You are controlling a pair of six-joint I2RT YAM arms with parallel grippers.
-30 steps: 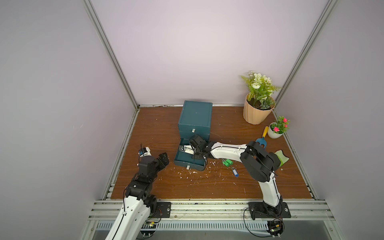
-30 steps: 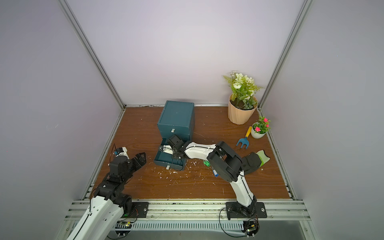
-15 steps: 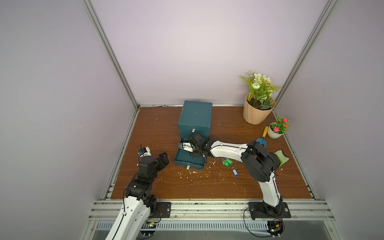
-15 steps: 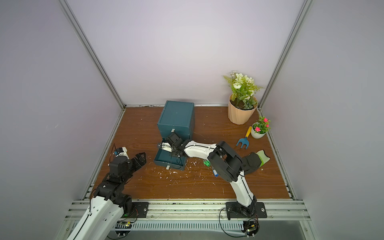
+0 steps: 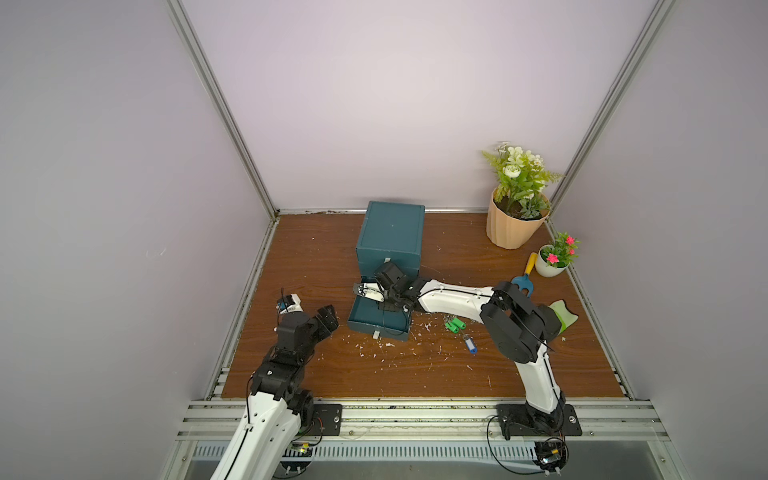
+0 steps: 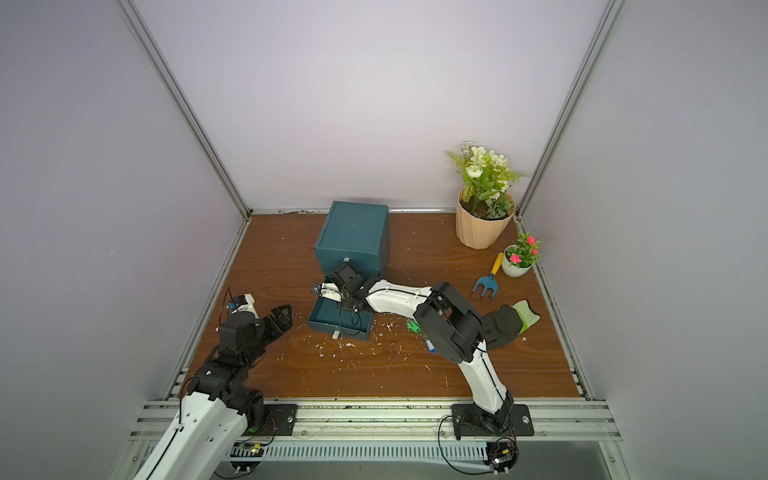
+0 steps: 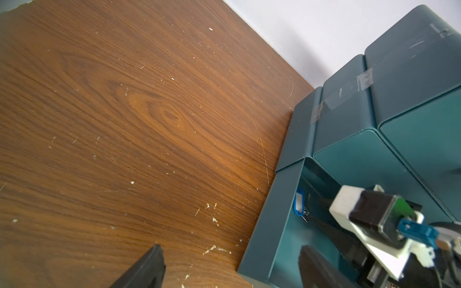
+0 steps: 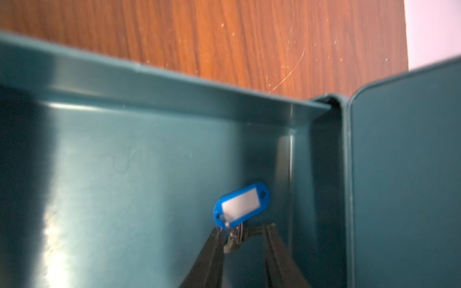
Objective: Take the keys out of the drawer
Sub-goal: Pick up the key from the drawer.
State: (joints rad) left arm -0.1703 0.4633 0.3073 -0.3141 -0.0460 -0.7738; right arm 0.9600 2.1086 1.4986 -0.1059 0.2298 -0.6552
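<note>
R gripper [image 8: 244, 228] is down inside the drawer [image 8: 174, 99], in the corner next to the cabinet [image 8: 404, 174]. Its jaws stand apart w/ nothing clamped. The ring + small keys of the blue bunch [image 8: 241, 205] sit between the fingers [image 8: 212, 251], closer to one of them; can't tell if they touch it. The blue tag lies flat on the drawer floor, just beside the side wall. L wrist view shows the same bunch [image 7: 298, 204] by that wall, w/ the R arm's camera block over the drawer

In both top views the drawer [image 5: 376, 328] is pulled out at the bottom of the cabinet [image 5: 390, 232], and the R wrist hides what's in it

L gripper [image 5: 328, 318] hovers over the table [image 5: 374, 374], just left of the drawer. Its jaws are spread wide and hold nothing

Out on the table, right of the drawer and beside the R arm, are the green bunch [image 5: 454, 324] and a 2nd blue key [image 5: 470, 345], near each other

Further right are a glove [image 5: 561, 318], a rake [image 5: 521, 282] and 2 pots: big [image 5: 509, 228], small [image 5: 548, 268]. White flecks litter the wood near the drawer
</note>
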